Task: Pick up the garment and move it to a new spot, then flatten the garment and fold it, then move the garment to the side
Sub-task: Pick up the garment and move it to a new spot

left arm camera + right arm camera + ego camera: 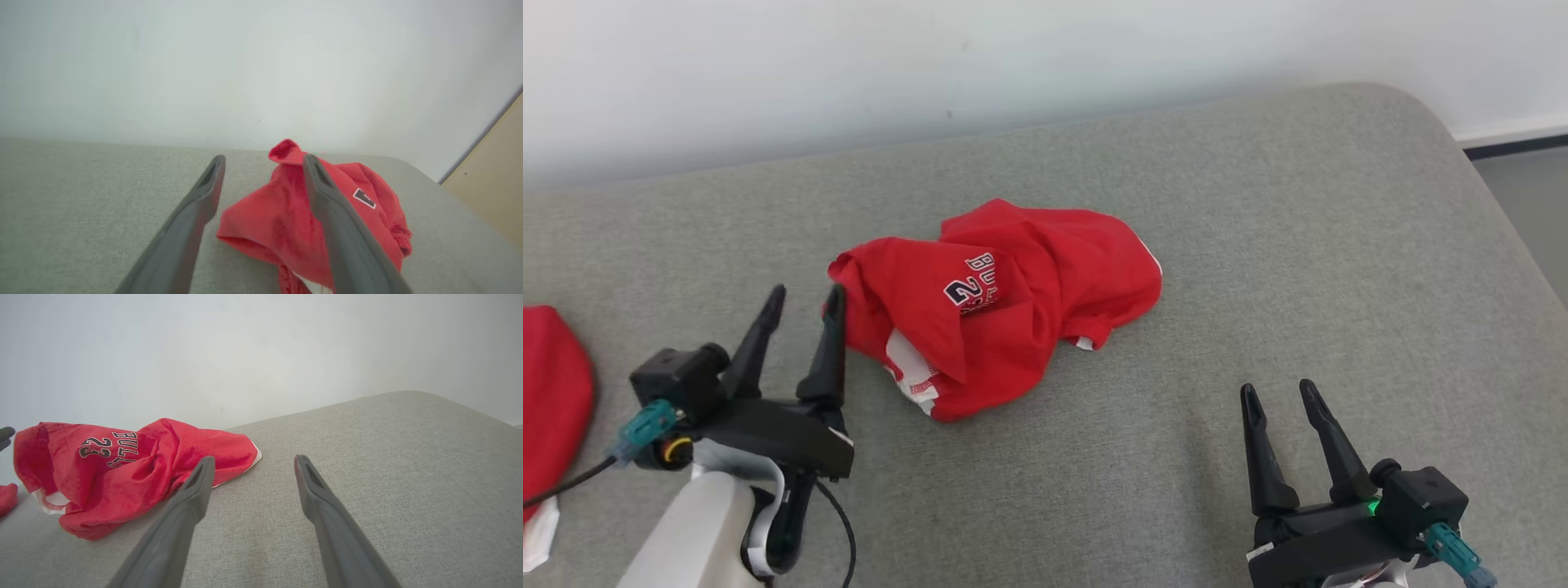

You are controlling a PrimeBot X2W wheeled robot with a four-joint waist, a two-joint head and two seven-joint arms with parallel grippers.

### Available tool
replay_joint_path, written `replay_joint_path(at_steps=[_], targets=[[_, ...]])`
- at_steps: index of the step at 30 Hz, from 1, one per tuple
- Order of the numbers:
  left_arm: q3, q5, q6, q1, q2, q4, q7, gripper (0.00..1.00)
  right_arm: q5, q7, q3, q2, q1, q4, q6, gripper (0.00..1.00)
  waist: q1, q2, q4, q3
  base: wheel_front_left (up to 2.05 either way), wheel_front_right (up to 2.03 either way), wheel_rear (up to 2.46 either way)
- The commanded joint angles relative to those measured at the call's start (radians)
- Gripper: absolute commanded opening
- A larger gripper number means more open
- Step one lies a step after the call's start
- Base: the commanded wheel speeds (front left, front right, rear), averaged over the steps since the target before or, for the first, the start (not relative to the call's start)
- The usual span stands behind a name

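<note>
Two grippers, both with fingers apart and holding nothing: the left gripper (pixel 807 290) stands at the left edge of the garment (pixel 1013 302), one finger just beside or perhaps touching the cloth, while the right gripper (pixel 1278 388) hovers well apart from it over the grey cushion (pixel 1298 229). The red garment lies crumpled near the cushion's middle, so the pick-up and move appear done, with flattening, folding and setting aside all left. A second red cloth (pixel 551 384) lies far left.
</note>
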Motion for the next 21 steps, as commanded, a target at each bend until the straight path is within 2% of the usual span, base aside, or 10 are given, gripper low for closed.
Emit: replay_joint_path(at_steps=[1,4,11,21], targets=[[0.017,0.023,0.002,0.021,-0.007,-0.018,-0.008,1.0,-0.01,-0.001,-0.002,0.0,0.009,-0.004,-0.002,1.0,0.0,-0.0001,0.021,-0.02,0.0,0.0,0.0],[0.105,0.102,0.016,0.053,-0.022,-0.112,-0.007,1.0,-0.02,-0.002,-0.001,0.0,0.011,-0.013,-0.002,1.0,0.0,-0.0001,0.039,-0.033,0.0,0.0,0.0],[0.255,0.323,0.017,0.205,-0.067,-0.277,-0.008,1.0,-0.042,-0.002,-0.001,0.0,0.025,-0.022,-0.002,1.0,0.0,-0.0001,0.067,-0.066,0.0,0.0,0.0],[0.369,0.519,-0.012,0.425,-0.12,-0.36,-0.008,1.0,-0.054,-0.001,0.0,0.0,0.054,-0.017,-0.002,1.0,0.0,-0.0001,0.108,-0.11,0.0,0.0,0.0]])
